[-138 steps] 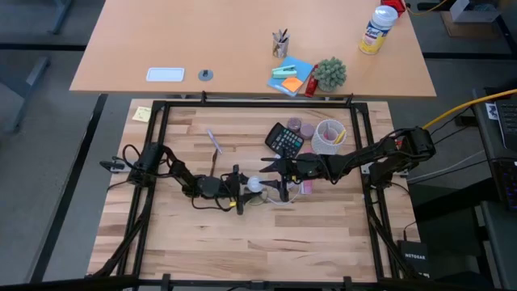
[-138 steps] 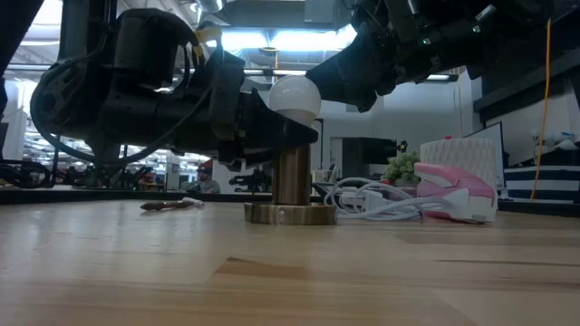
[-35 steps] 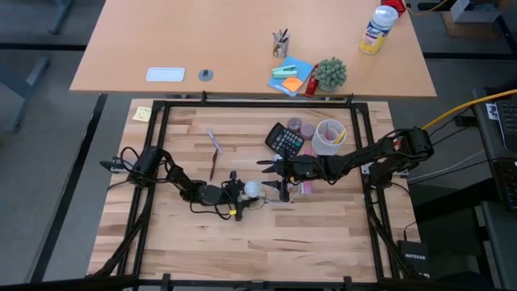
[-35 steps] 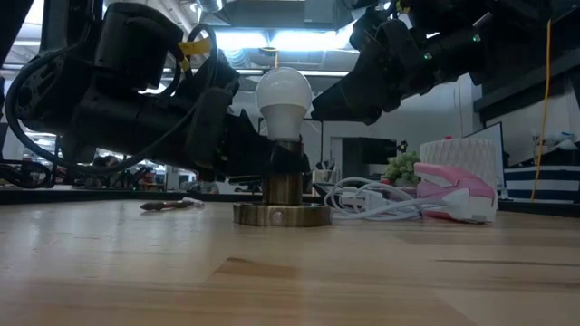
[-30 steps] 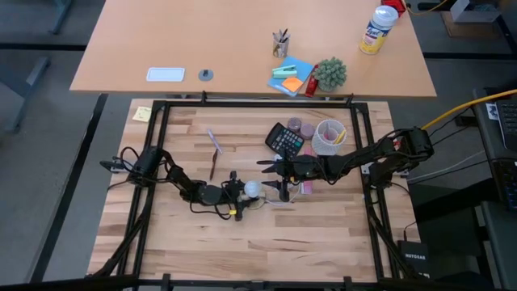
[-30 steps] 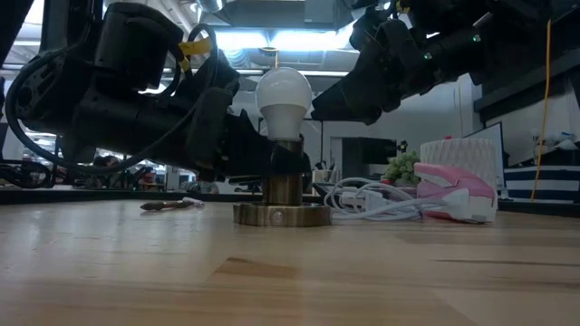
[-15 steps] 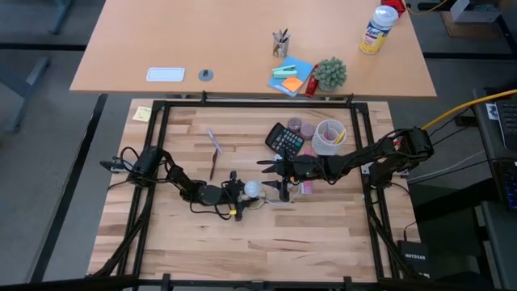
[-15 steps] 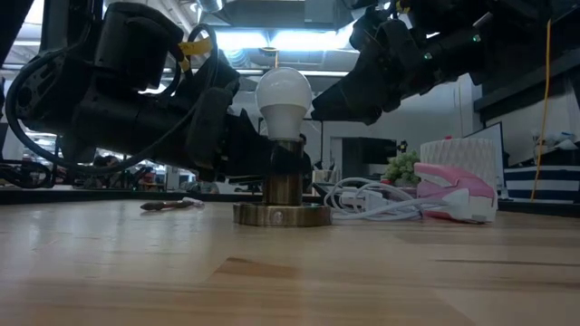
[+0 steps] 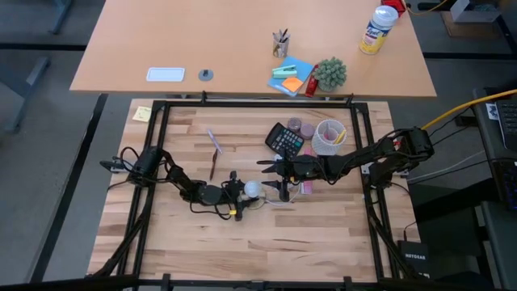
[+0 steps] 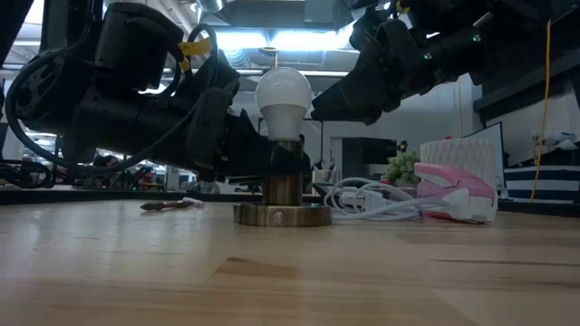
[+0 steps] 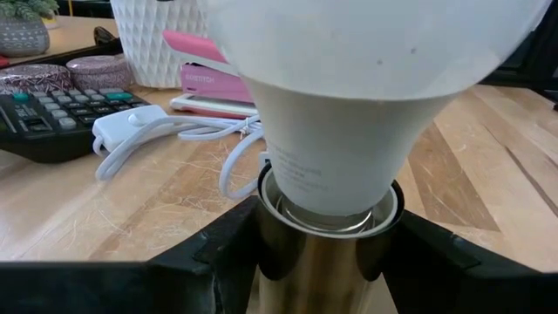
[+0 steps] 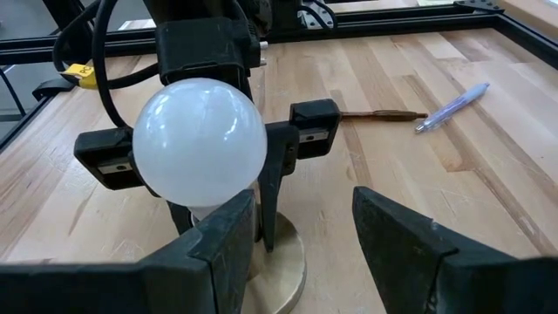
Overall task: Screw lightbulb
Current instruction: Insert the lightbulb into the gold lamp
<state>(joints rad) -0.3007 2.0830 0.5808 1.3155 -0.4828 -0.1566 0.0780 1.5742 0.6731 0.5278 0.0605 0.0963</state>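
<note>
We see the bulb (image 10: 284,93) standing upright in the brass socket (image 10: 282,177), centre of the low view, just below the middle of the table (image 9: 323,234) in the high view. Our left gripper (image 11: 321,253) is clamped around the socket's barrel, fingers (image 12: 312,124) either side, steadying it. Our right gripper (image 12: 301,231) hangs just beside the bulb, jaws about half open, holding nothing. A sliver of silver thread shows above the collar, so we judge the bulb isn't fully home. To do this well, we centre the open jaws on the glass, close gently, and turn about the upright axis while the left keeps the base from spinning. Squeeze too hard and the glass could crack.
</note>
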